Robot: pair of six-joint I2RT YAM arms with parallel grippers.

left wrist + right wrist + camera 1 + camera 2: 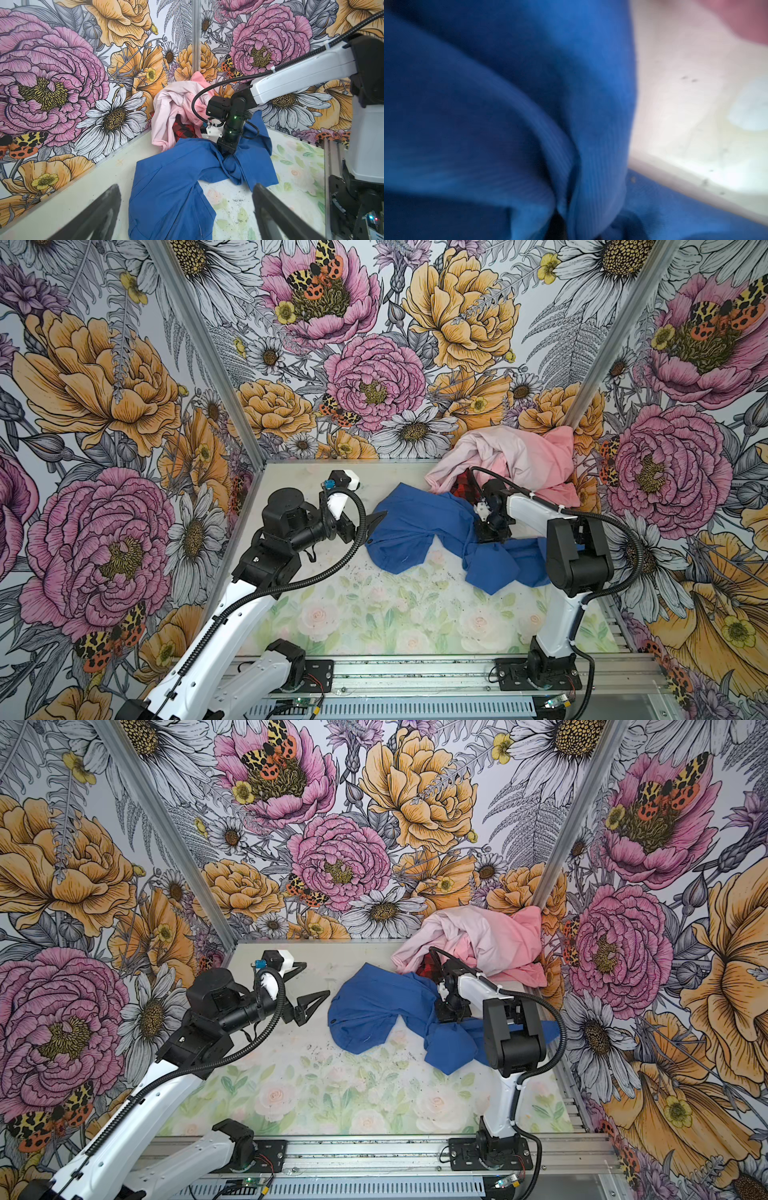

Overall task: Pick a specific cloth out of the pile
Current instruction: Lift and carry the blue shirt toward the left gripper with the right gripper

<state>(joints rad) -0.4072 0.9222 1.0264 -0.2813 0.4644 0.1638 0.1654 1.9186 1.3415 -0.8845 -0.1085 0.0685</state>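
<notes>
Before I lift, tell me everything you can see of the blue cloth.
The blue cloth is plain royal-blue fabric, soft and wrinkled, with visible seams. It lies crumpled on the floral table, flatter on the left, bunched near the right arm. Its far edge meets the pink pile by the red-and-black plaid cloth. The right hand is sunk into its middle, folds gathered into it, apparently pinched.

right gripper (pixel 490 537) tips buried in cloth (pixel 409 531) folds, plaid cloth (pixel 462 489) mostly under pile (pixel 519 460), right wrist view blurred
</notes>
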